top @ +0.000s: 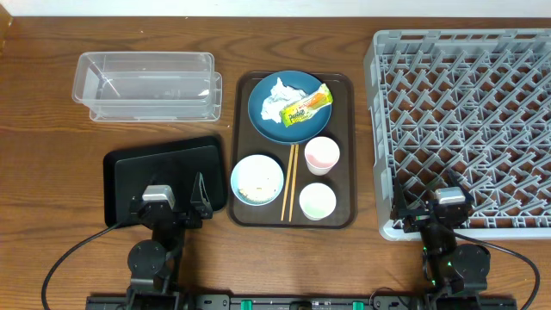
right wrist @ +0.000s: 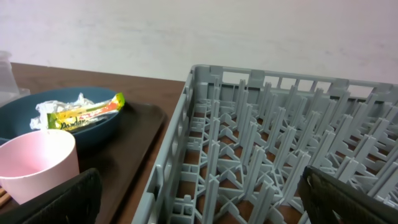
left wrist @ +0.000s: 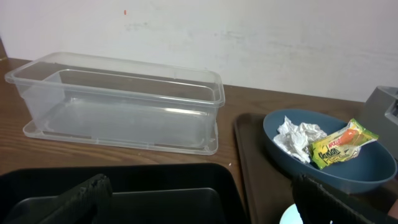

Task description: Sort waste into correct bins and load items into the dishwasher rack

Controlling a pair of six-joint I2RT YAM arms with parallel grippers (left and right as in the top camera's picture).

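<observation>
Left hand (top: 172,196), right hand (top: 433,195), agape and empty; wooden table (top: 52,172), white wall (left wrist: 249,37).

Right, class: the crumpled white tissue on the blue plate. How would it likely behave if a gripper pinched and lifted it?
The tissue looks thin and loosely crumpled, so it is probably very light and would squash when pinched. The wrapper seems to rest against it on the plate, so lifting might nudge that too. Its soft, ragged shape makes rolling unlikely.
</observation>
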